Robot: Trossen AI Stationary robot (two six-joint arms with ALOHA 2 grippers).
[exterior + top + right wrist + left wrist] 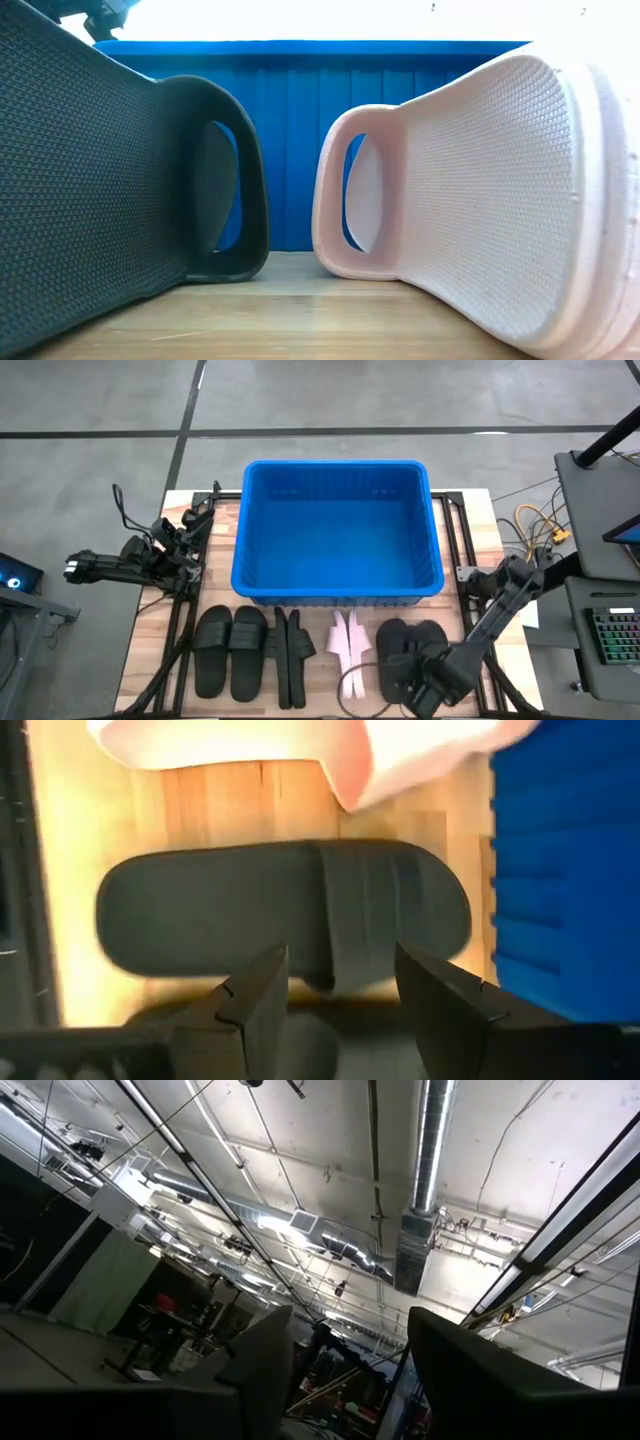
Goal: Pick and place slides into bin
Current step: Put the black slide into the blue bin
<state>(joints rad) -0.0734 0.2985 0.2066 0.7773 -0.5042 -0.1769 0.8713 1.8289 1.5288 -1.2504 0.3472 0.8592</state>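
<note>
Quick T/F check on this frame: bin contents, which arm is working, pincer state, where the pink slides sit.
1. The large bright blue ribbed plastic bin already holds a slide. False: no slide shows inside it.
2. The right pincer is open above a matte black slip-on slide. True.
3. The left pincer is reaching for the slides. False: it sits off the table's left edge, pointing at the ceiling.
4. The pale pink slides stand on edge between black slides. True.
5. The pink slides lie behind the bin. False: they are on the wooden table in front of it, in the row with the black ones.
</note>
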